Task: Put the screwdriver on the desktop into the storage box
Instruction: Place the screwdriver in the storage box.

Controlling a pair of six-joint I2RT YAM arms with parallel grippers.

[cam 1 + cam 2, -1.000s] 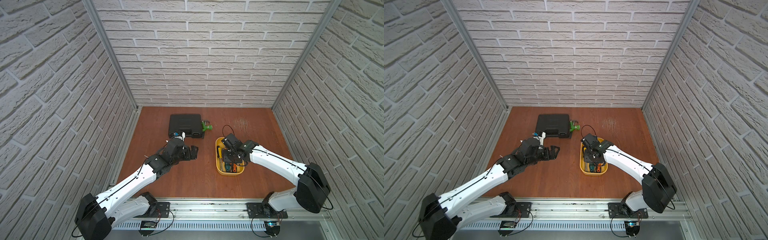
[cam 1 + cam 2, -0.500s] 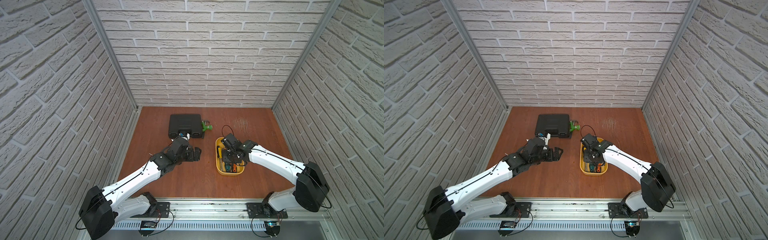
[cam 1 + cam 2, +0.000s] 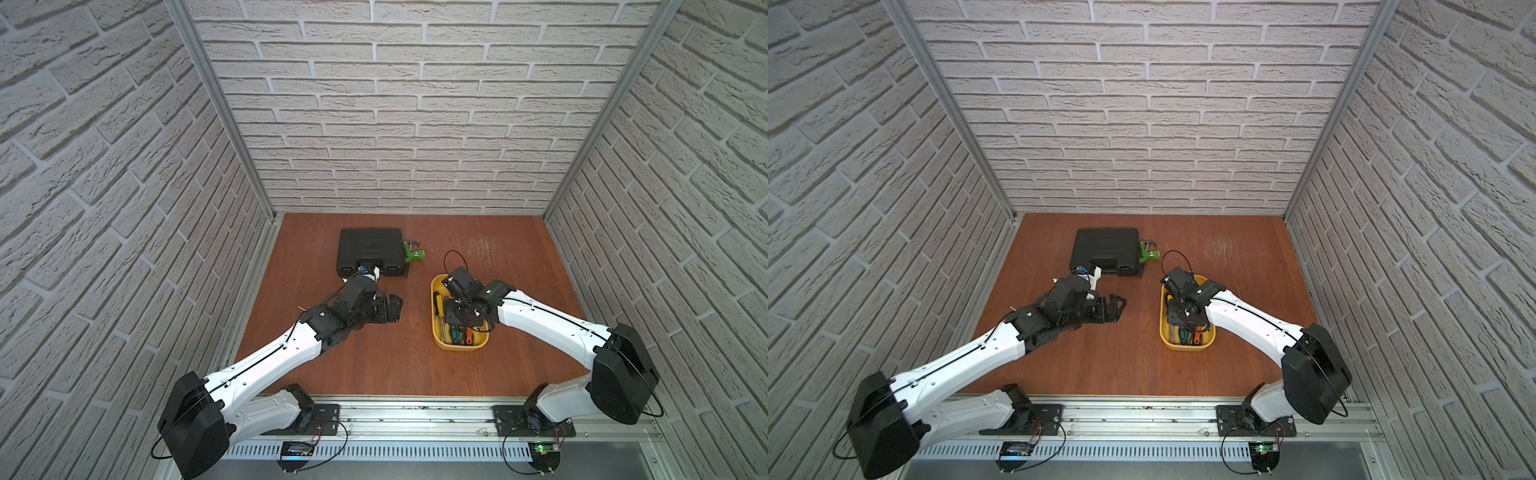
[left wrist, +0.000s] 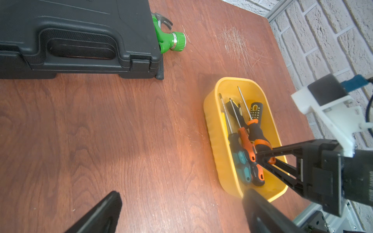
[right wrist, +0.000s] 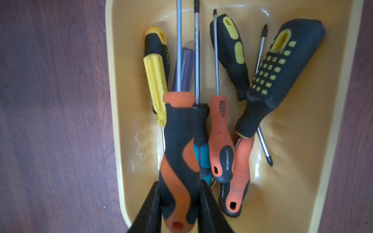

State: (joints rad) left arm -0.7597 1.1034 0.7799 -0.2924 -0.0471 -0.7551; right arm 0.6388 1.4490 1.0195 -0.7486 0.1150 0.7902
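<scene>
Over the yellow storage box [image 5: 292, 161], you've got the R gripper [image 5: 179, 187] clamped on the orange & black screwdriver [image 5: 177, 151], above the other screwdrivers [image 5: 220, 141], w/ the L gripper [image 4: 181, 193] wide apart above the desktop [image 4: 101, 121].

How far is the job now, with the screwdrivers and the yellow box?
Done: several screwdrivers already lie in the storage box. In hand: the right hand is shut on an orange-and-black screwdriver, over the box, not yet released. To do: open that hand and let it go. The left hand is open and empty, and no screwdriver shows on the desktop.
</scene>
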